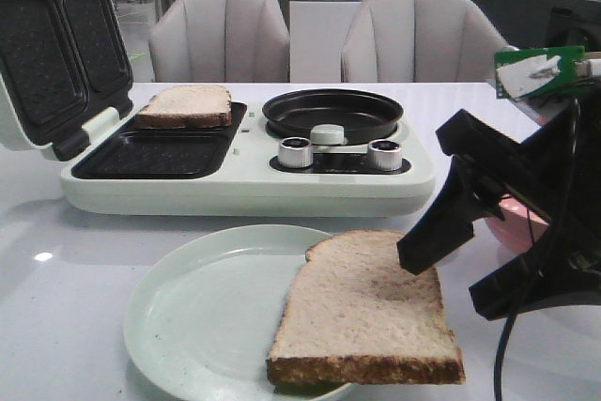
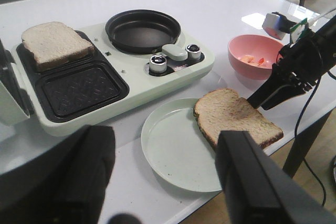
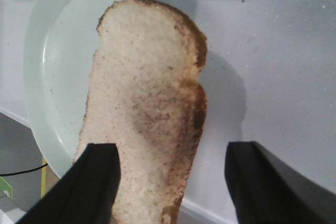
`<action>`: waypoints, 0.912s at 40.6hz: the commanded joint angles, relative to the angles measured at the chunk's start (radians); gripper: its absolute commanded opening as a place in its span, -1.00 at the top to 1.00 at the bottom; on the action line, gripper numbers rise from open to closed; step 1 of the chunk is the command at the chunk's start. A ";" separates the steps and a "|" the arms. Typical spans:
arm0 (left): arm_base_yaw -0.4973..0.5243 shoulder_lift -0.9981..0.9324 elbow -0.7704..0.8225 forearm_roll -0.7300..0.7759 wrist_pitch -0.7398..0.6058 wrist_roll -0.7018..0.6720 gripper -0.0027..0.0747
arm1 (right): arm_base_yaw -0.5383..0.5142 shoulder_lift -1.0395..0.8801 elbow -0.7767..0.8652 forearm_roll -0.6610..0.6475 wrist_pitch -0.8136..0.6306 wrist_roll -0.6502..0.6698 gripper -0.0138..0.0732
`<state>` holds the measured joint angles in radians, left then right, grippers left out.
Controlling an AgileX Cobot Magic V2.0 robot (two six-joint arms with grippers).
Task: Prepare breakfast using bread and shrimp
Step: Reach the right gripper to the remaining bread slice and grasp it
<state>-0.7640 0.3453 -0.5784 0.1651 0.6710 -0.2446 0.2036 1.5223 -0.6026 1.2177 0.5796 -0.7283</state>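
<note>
One bread slice (image 1: pixel 362 312) lies half on the pale green plate (image 1: pixel 197 316), its right part hanging over the rim onto the table. My right gripper (image 1: pixel 451 279) stands open at that slice's right edge; in the right wrist view one finger (image 3: pixel 97 182) is over the bread (image 3: pixel 147 103) and the other (image 3: pixel 273 182) over bare table. A second bread slice (image 1: pixel 185 105) rests on the rear grill plate of the breakfast maker (image 1: pixel 235 190). Shrimp (image 2: pixel 254 60) lie in a pink bowl (image 2: pixel 254 51). My left gripper (image 2: pixel 168 192) is open above the table, holding nothing.
The maker's lid (image 1: pixel 56 53) stands open at the left. Its front grill plate (image 1: pixel 155 152) has nothing on it, and a black pan (image 1: pixel 332 112) sits on its right side. Two chairs (image 1: pixel 221 35) stand behind the table. The plate (image 2: pixel 173 150) is close to the table's front edge.
</note>
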 commanded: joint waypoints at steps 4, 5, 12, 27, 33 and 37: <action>-0.009 0.009 -0.029 0.001 -0.091 0.002 -0.30 | 0.000 -0.013 -0.035 0.044 0.003 -0.028 -0.55; -0.009 0.009 -0.029 0.001 -0.091 0.002 -0.30 | 0.000 -0.003 -0.042 0.045 0.004 -0.028 -0.55; -0.009 0.009 -0.029 0.001 -0.091 0.002 -0.30 | 0.019 0.087 -0.105 0.051 0.077 -0.041 -0.55; -0.009 0.009 -0.029 0.024 -0.090 0.002 -0.30 | 0.019 0.150 -0.122 0.051 0.113 -0.043 -0.45; -0.009 0.009 -0.029 0.032 -0.090 0.002 -0.30 | 0.019 0.150 -0.122 0.051 0.117 -0.061 0.02; -0.009 0.009 -0.029 0.035 -0.090 0.002 -0.30 | 0.019 0.149 -0.122 0.051 0.117 -0.064 0.26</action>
<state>-0.7640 0.3453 -0.5784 0.1869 0.6710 -0.2446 0.2222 1.7075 -0.7049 1.2506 0.6569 -0.7689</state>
